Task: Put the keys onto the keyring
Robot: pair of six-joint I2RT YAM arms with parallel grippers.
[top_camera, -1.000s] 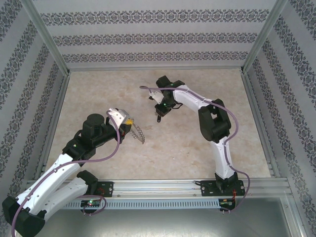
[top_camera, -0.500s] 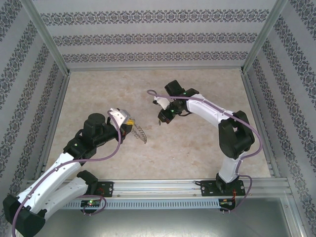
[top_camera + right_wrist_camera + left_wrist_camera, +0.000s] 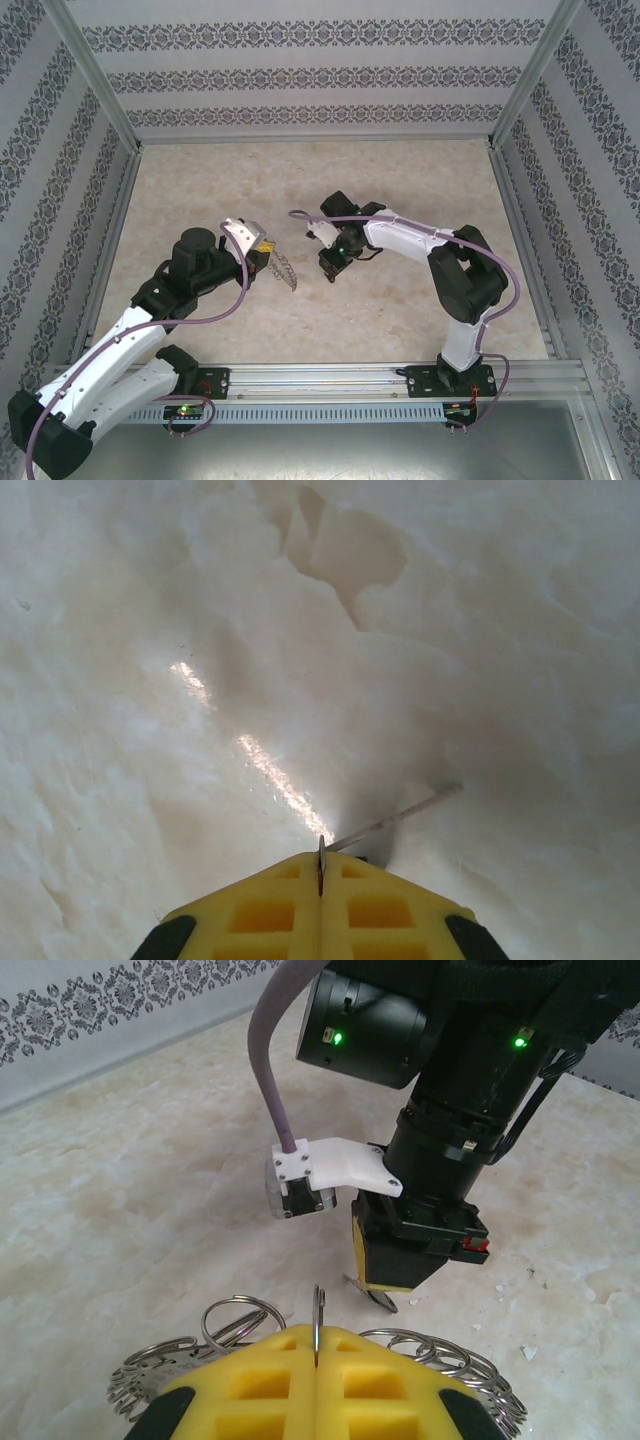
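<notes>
My left gripper [image 3: 266, 260] [image 3: 317, 1338] is shut on the edge of a thin steel keyring [image 3: 318, 1310], which stands upright between its yellow pads. A wreath of silver keys [image 3: 284, 271] and split rings [image 3: 236, 1320] fans out to both sides under the fingers. My right gripper [image 3: 328, 271] [image 3: 381, 1286] hangs just beyond the ring, a short gap away. It is shut on a single flat key [image 3: 373, 1296] [image 3: 321, 862] seen edge-on. A thin metal sliver [image 3: 395, 821] sticks out past its yellow pads, over the tabletop.
The beige marble tabletop [image 3: 400, 300] lies open around both grippers. Patterned walls and an aluminium frame [image 3: 318, 135] close the left, right and far sides. A purple cable [image 3: 272, 1070] loops off the right wrist near the ring.
The right gripper has come toward the near side and slightly left, closing on the left gripper and its bundle. The left arm has barely moved.
</notes>
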